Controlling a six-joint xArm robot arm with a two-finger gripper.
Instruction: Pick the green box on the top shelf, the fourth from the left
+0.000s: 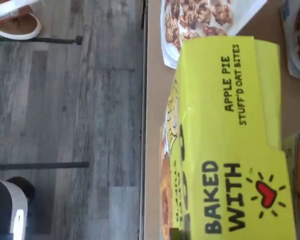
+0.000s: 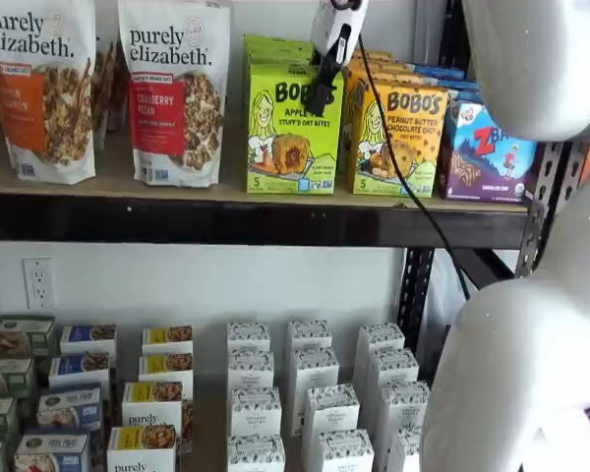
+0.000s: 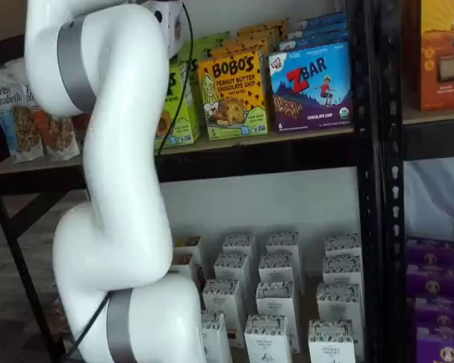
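Note:
The green box (image 2: 293,133) stands upright on the top shelf (image 2: 128,185), between a granola bag and the yellow-orange Bobo's box. My gripper (image 2: 318,100) hangs from above, its black fingers in front of the box's upper right corner. The fingers show side-on with no clear gap, so I cannot tell whether they are open. The wrist view looks closely at the box's lime-green top flap (image 1: 230,135), which reads "Apple Pie Stuff'd Oat Bites" and "Baked With". In a shelf view my arm hides most of the box (image 3: 183,113).
Two Purely Elizabeth bags (image 2: 177,88) stand left of the green box. The yellow-orange Bobo's box (image 2: 398,138) and the blue ZBar box (image 2: 487,152) stand to its right. Small white cartons (image 2: 310,393) fill the lower level. My white arm (image 2: 531,324) fills the right foreground.

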